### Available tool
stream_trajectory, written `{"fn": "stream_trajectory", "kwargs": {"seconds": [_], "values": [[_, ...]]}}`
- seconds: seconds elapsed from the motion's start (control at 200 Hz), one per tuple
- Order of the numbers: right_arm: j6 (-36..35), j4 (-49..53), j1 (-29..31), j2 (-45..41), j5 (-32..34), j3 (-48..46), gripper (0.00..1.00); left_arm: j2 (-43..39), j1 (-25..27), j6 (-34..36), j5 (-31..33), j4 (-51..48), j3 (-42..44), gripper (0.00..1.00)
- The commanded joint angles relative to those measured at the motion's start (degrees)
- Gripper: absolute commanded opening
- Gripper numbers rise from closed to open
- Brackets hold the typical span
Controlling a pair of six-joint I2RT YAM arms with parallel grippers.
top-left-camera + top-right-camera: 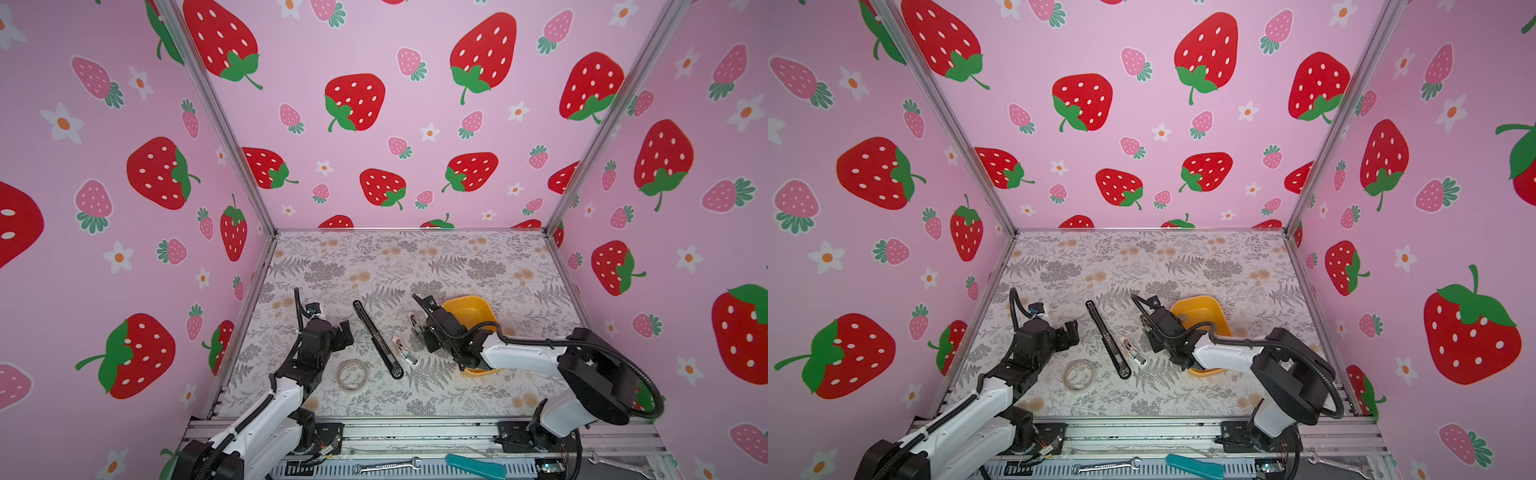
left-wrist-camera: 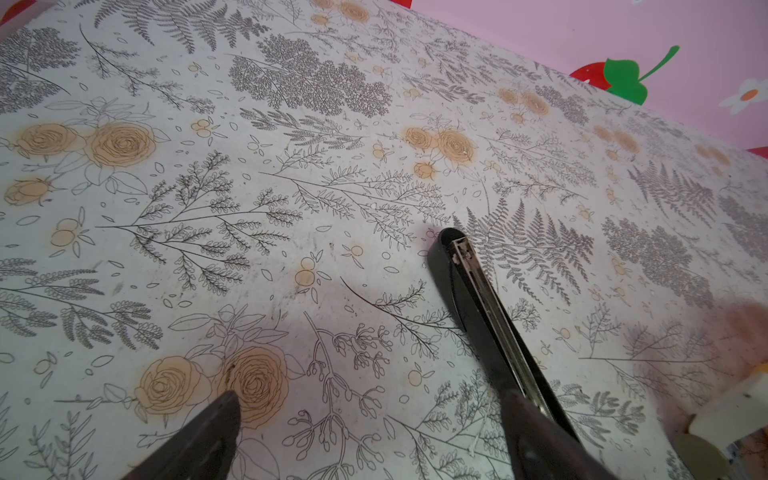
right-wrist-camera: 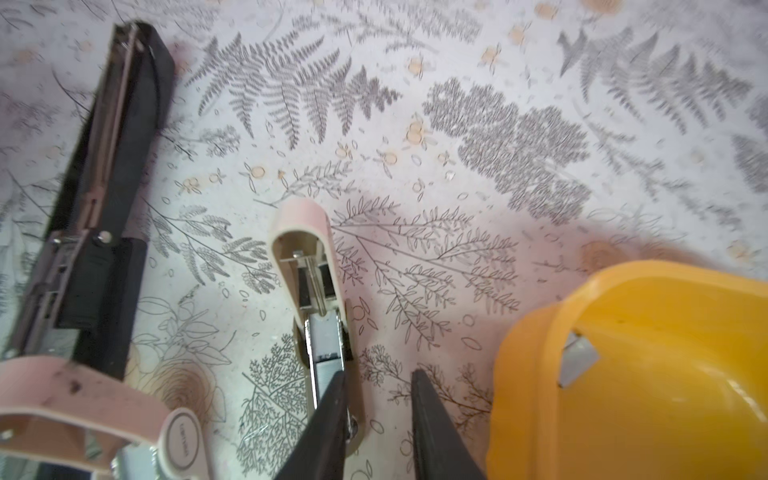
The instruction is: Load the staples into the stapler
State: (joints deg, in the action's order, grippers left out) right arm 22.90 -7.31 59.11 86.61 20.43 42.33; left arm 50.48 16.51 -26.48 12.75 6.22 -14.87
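**Right wrist view: right jaws slightly parted and empty beside the yellow bowl**

The right jaws stand a little apart with nothing between them, just beside the yellow bowl. One fingertip lies over the metal channel of the open pink stapler, which rests on the bench near the bowl. Whether the fingertip touches it I cannot tell. A grey strip of staples leans against the bowl's inner wall. Beyond the pink stapler from the bowl lies the black stapler, folded open flat. In the left wrist view the left jaws, well apart from the bowl, gape wide and hold nothing.
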Motion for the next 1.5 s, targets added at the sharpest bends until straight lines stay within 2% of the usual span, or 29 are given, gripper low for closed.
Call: {"fn": "stream_trajectory", "kwargs": {"seconds": [0.0,0.07,0.13,0.245,0.34,0.405,0.445,0.565,0.63,0.675,0.72,0.76,0.835,0.92,1.025,1.095,1.13,1.225,1.325,1.435,1.49], "values": [[3.24,4.16,2.50,-4.98,3.15,3.63,0.37,-1.70,0.10,-6.42,5.18,-3.93,-4.69,0.99],[7.22,4.81,4.24,-7.39,2.62,3.71,0.45,-2.63,0.09,-14.07,8.95,-9.55,-6.91,0.99],[11.61,3.32,5.13,-8.64,1.96,2.57,0.51,-3.31,0.14,-16.26,7.58,-11.76,-7.61,0.99],[21.48,0.03,5.23,-9.32,2.12,0.97,0.77,-5.12,0.19,-22.23,5.76,-14.48,-7.20,0.99],[30.30,1.09,5.22,-11.39,2.87,-0.18,0.87,-7.30,-0.41,-20.11,2.71,-13.46,-6.88,0.99],[31.47,-1.98,5.14,-14.14,1.63,-3.16,0.92,-7.91,-1.37,-17.56,0.48,-16.73,-8.22,0.99],[30.17,-3.29,5.14,-16.05,1.32,-4.54,1.00,-7.86,-2.28,-18.31,-1.48,-19.62,-9.22,0.99],[23.21,-4.24,5.23,-20.82,-0.08,-8.30,0.99,-9.81,-4.95,-23.33,-12.60,-27.26,-11.64,0.99],[14.56,-9.19,5.21,-22.56,-9.36,-12.59,0.99,-12.58,-5.37,-25.71,-21.91,-26.49,-11.37,0.99],[12.81,-14.59,5.23,-23.04,-15.42,-16.92,0.99,-15.19,-5.43,-28.99,-26.81,-25.18,-10.59,0.99],[12.72,-18.73,5.35,-22.89,-18.39,-20.22,0.99,-17.90,-5.69,-32.22,-29.79,-23.97,-10.20,0.99],[12.42,-22.15,6.48,-22.72,-17.99,-22.70,0.99,-20.65,-6.04,-34.63,-31.14,-23.08,-10.37,0.99],[11.21,-24.35,10.60,-22.30,-11.30,-25.28,0.99,-24.57,-6.14,-35.39,-29.38,-22.74,-12.29,0.99],[10.39,-24.24,14.92,-21.88,-5.93,-26.37,0.99,-25.88,-6.14,-31.56,-24.74,-26.12,-15.90,0.99],[9.09,-27.42,17.57,-21.13,-6.08,-27.01,0.84,-24.04,-6.19,-26.08,-15.72,-29.31,-18.69,0.99],[8.67,-26.66,18.18,-19.52,-6.17,-25.80,0.69,-22.09,-6.28,-23.96,-11.92,-25.77,-17.76,0.99],[8.26,-26.45,18.48,-18.62,-5.89,-25.38,0.64,-20.75,-6.36,-23.50,-11.02,-22.92,-16.80,0.99],[7.02,-26.86,18.93,-16.83,-3.80,-25.25,0.63,-16.22,-6.32,-23.96,-9.09,-16.47,-14.00,0.99],[5.22,-27.77,19.07,-14.73,-2.84,-24.06,0.63,-10.43,-6.40,-24.26,-6.37,-16.64,-15.63,0.99],[4.60,-27.58,19.78,-10.66,-2.28,-20.58,0.60,-5.51,-6.43,-21.28,-4.97,-16.29,-17.85,0.99],[4.66,-27.07,20.06,-8.66,-1.92,-18.23,0.58,-4.73,-6.40,-18.80,-5.03,-11.84,-15.89,0.99]]}}
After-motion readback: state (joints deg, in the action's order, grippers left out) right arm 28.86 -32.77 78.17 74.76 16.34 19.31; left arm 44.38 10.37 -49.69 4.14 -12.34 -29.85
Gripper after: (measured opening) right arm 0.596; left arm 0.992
